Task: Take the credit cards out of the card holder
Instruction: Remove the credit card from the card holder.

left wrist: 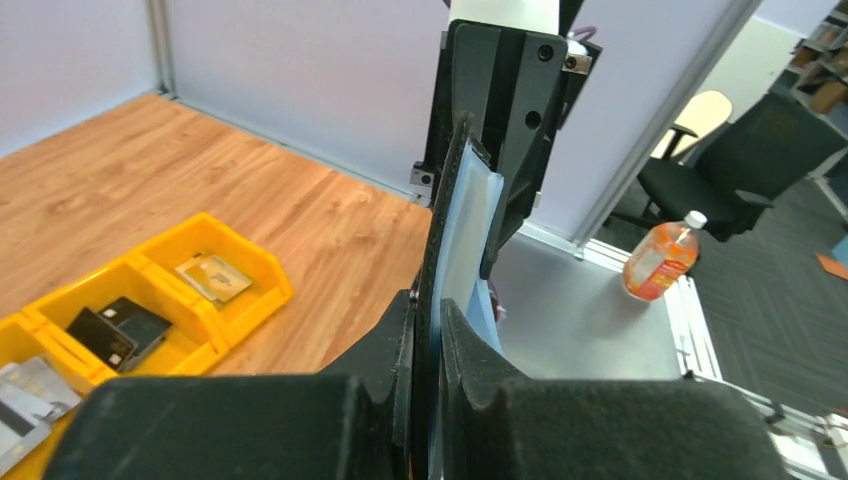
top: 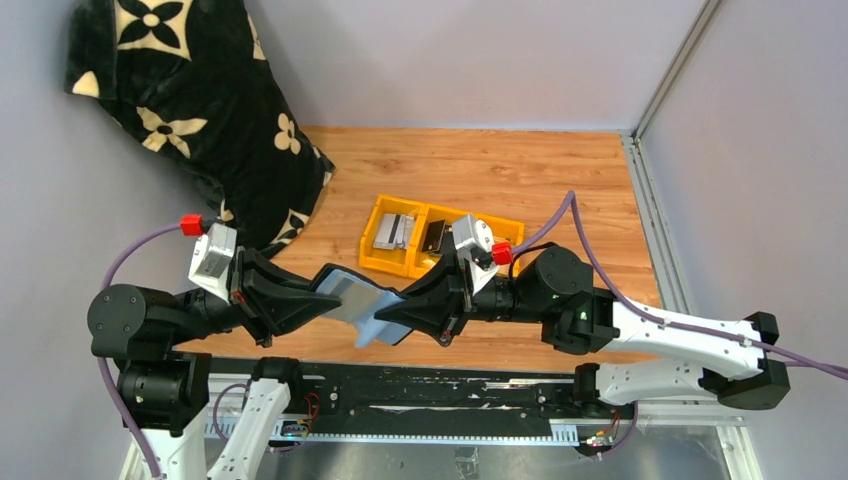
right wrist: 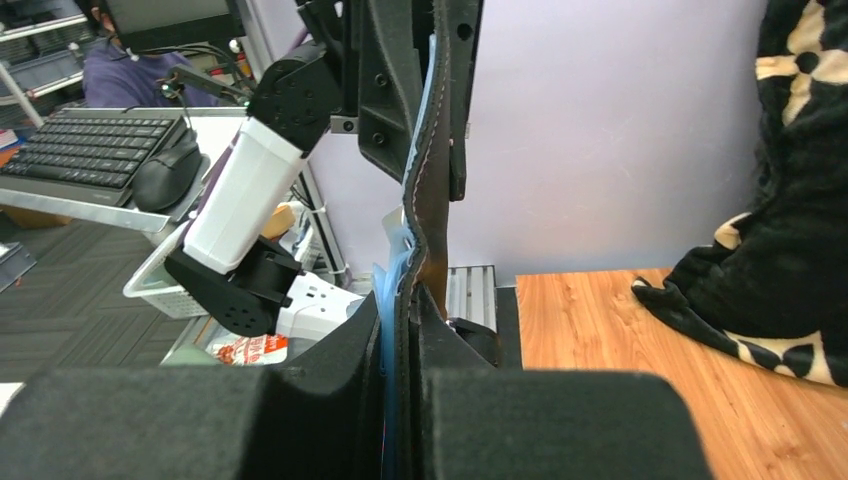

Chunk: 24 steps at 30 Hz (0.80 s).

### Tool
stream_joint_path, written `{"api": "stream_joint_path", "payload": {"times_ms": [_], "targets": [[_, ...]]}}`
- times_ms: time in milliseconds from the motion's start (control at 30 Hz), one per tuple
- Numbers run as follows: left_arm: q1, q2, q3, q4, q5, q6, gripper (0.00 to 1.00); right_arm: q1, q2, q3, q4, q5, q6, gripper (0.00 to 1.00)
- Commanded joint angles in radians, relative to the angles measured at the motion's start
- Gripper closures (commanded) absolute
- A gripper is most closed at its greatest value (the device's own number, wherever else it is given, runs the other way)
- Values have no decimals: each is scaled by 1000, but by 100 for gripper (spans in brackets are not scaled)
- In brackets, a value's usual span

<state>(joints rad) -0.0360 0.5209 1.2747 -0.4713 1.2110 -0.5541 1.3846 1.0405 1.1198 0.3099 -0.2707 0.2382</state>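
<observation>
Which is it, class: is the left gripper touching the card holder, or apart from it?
Touching. In the left wrist view the left gripper is shut on the card holder, its jaws pressed against both faces.

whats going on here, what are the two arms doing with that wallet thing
Both arms hold the open card holder up between them above the near part of the table. The left gripper is clamped on one end, the right gripper on the other. Silvery, black and tan credit cards already lie in the yellow tray behind. Whether any card is left in the holder is not visible.
</observation>
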Motion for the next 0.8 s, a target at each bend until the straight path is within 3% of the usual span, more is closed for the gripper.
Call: {"api": "stream_joint_path", "payload": {"times_ms": [0, 200, 467, 667, 767], "targets": [[1, 23, -20, 117, 16, -150, 100, 13, -18, -2, 21, -136, -21, 91], [2, 40, -9, 148, 30, -224, 100, 10, -67, -11, -24, -141, -58, 63], [1, 34, -19, 141, -27, -270, 100, -2, -175, -12, -78, -8, -94, 36], [2, 7, 32, -49, -101, -26, 100, -4, -201, 31, -144, 236, -105, 29], [1, -15, 51, -114, -124, 123, 100, -2, -130, 106, -205, 265, -104, 27]]}}
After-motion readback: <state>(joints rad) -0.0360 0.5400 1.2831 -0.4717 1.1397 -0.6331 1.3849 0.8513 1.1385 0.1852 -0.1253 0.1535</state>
